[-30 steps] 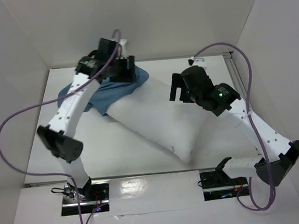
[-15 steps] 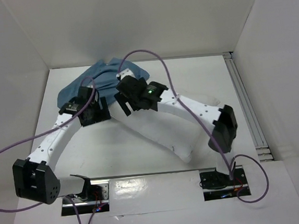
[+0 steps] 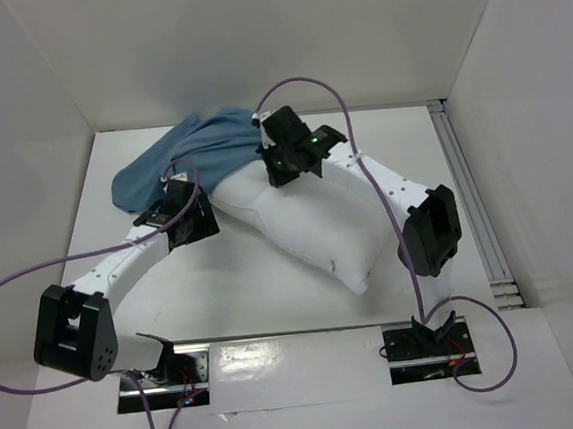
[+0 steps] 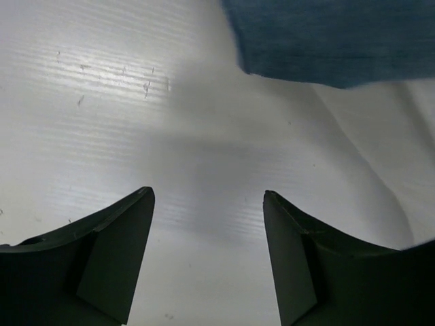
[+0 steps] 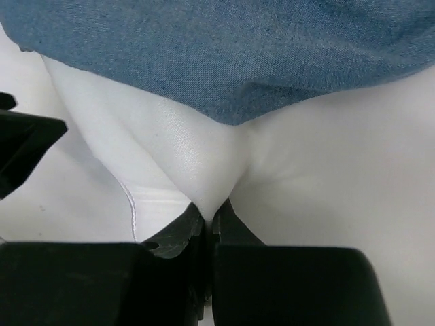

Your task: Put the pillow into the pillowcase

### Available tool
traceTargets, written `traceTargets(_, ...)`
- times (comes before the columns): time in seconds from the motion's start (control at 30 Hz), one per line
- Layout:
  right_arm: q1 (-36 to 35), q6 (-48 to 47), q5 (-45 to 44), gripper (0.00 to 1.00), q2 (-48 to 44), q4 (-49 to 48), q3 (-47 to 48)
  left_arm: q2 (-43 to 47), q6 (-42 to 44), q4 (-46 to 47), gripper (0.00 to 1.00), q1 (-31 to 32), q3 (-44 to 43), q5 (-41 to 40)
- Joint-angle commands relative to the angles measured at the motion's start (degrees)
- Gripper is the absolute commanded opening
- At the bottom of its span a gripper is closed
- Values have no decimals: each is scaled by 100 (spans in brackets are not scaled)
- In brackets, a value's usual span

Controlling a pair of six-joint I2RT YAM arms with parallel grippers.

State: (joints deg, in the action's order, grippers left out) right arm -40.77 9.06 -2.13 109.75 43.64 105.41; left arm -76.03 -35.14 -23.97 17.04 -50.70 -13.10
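Blue pillowcase (image 3: 176, 159) over one pillow (image 3: 308, 228) end; right pincer (image 5: 209, 212) clamped on pillow, left pincer (image 4: 207, 197) apart.

One pillow (image 3: 313, 232), one pillowcase (image 3: 176, 159), two tools (image 4: 207, 197) (image 5: 209, 214), seemingly two purple cables (image 3: 300, 80)

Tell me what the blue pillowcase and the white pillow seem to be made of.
Dusty-blue wrinkled cloth pillowcase: woven matte fabric, probably cotton; fine flecked weave shows. Plump white rectangular pillow: smooth, slightly glossy fabric shell, possibly synthetic; soft folds with sheen.

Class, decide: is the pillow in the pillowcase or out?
Mostly out: the pillowcase overlaps only the far end of the pillow; rest bare.
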Motion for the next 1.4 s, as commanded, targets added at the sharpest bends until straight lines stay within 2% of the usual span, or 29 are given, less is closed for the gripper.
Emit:
traceTargets(0.0,315,-124,933,0,-411,-357,155,-158,58,706,78,1,-248,-455)
traceTargets(0.13,456,-124,1066,0,-473,-356,156,-254,226,1288,78,-130,-248,-360)
traceTargets(0.23,570,-124,1118,0,-473,-304,156,-473,349,1395,75,-289,-519,-44)
traceTargets(0.37,623,-124,1180,0,-420,-233,287,-536,700,1806,76,-421,-582,815)
traceTargets(0.5,623,-124,1233,0,-358,-233,340,-834,763,1747,78,-525,-826,1011)
traceTargets(0.57,676,-124,1285,0,-358,-233,393,-1080,763,1746,74,-526,-941,1011)
traceTargets(0.73,676,-124,1285,0,-306,-180,446,-1186,763,1667,61,-579,-1188,625)
traceTargets(0.87,729,-124,1285,0,-306,-180,446,-1186,815,1510,43,-579,-1302,370)
traceTargets(1.07,729,-124,1285,0,-306,-127,446,-1292,867,1377,33,-631,-1521,168)
traceTargets(1.17,729,-124,1285,0,-306,-127,446,-1344,921,1263,0,-631,-1758,229)
traceTargets(1.3,729,-10,1346,0,-306,-250,340,-1188,1114,1245,0,-579,-1812,588)
traceTargets(1.37,729,60,1347,0,-245,-372,340,-1133,1219,1315,0,-579,-2117,1622)
